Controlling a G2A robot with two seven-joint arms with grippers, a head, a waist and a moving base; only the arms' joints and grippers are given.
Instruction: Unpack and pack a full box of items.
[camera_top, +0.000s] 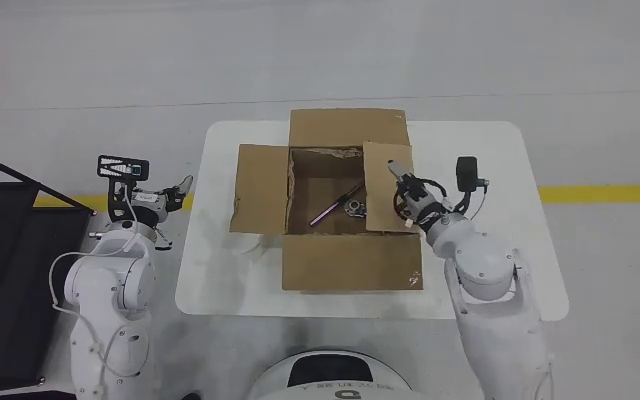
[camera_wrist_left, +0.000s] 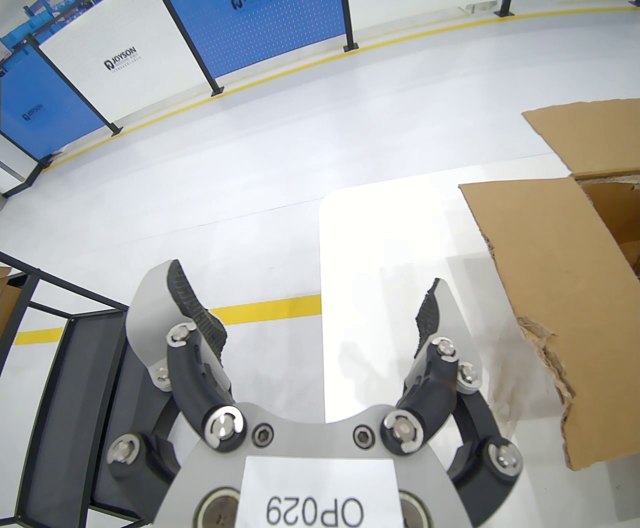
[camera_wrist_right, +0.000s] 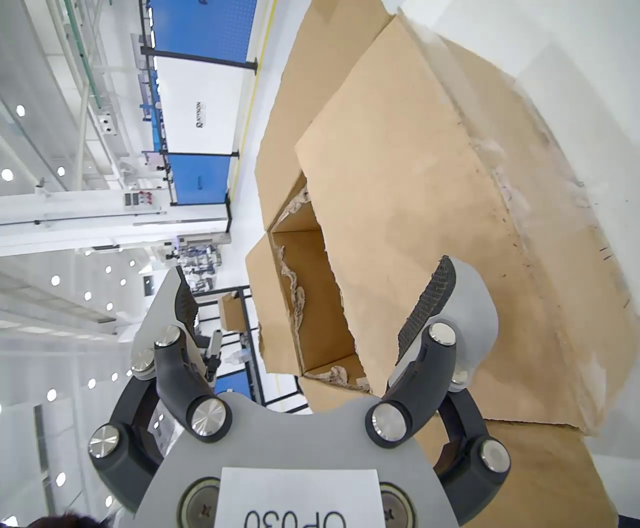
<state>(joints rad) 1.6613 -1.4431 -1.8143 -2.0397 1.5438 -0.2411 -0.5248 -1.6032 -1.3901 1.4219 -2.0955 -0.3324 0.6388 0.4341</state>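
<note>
Looking down, top view: open cardboard box (camera_top: 350, 262) sits about mid-surface (camera_top: 480, 145), three flaps folded out, the right one leaning in over the mouth. On the box floor lies a slim purple stick (camera_top: 337, 208), set slantwise. Just beside it, toward the right wall, is a small dark item (camera_top: 354, 208), possibly a metal part but too small to tell. Right end effector (camera_top: 400, 182) hangs over the box's right flap, fingers apart, carrying nothing. Left end effector (camera_top: 183, 190) sits at the surface's left edge, well apart from the box, between the surface and a black rack (camera_top: 20, 240) on the floor. Yellow floor line (camera_top: 590, 193) runs out past the surface on the right

Left wrist view: own fingers (camera_wrist_left: 195, 310) spread wide, nothing between them. Beyond them are the rounded corner of the white surface, the yellow line and the rack's dark frame. The box's left flap sticks out above the surface, its near edge torn and ragged. A sliver of the box mouth shows behind it

Right wrist view: own fingers (camera_wrist_right: 430, 300) spread, empty. One ribbed pad is close over the right flap; cannot tell whether it touches. Box mouth lies just past the fingers, with torn paper along the inner rim. Contents are hidden from this angle
</note>
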